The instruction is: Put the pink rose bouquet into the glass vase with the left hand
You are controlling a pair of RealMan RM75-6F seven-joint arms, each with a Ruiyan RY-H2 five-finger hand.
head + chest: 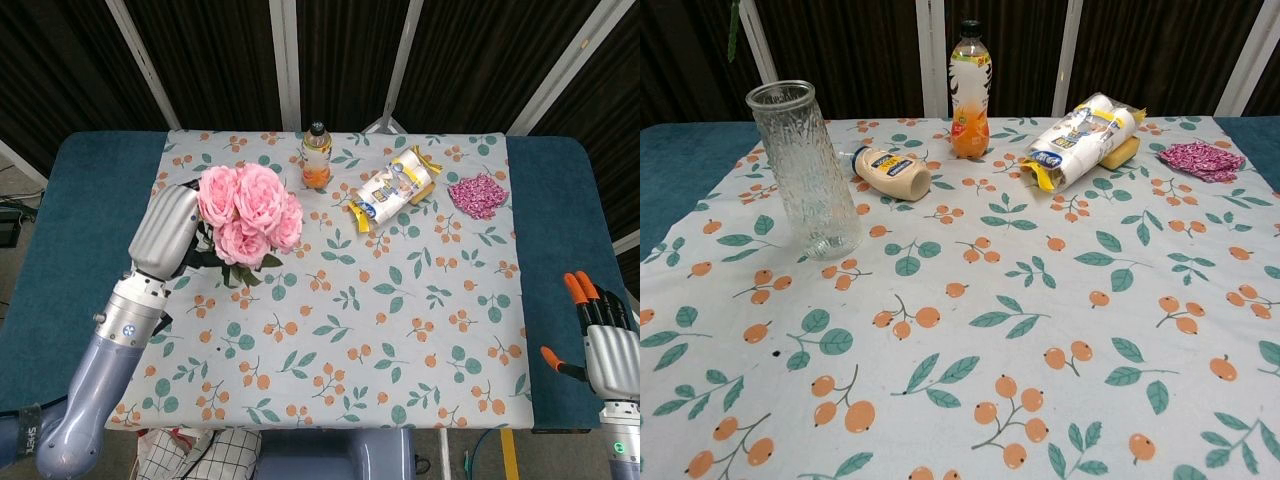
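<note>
Head view: bouquet is gripped by left hand at 10 o'clock; vase could be toppled by misaimed stems.

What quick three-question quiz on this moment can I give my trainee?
1. True or false: the pink rose bouquet is already inside the glass vase.
2. Which hand holds the bouquet?
3. The mayonnaise bottle is: A) upright B) lying on its side C) in the vase.

Key:
1. False; the vase stands with nothing in it.
2. The left hand; the right hand holds nothing.
3. B.
</note>
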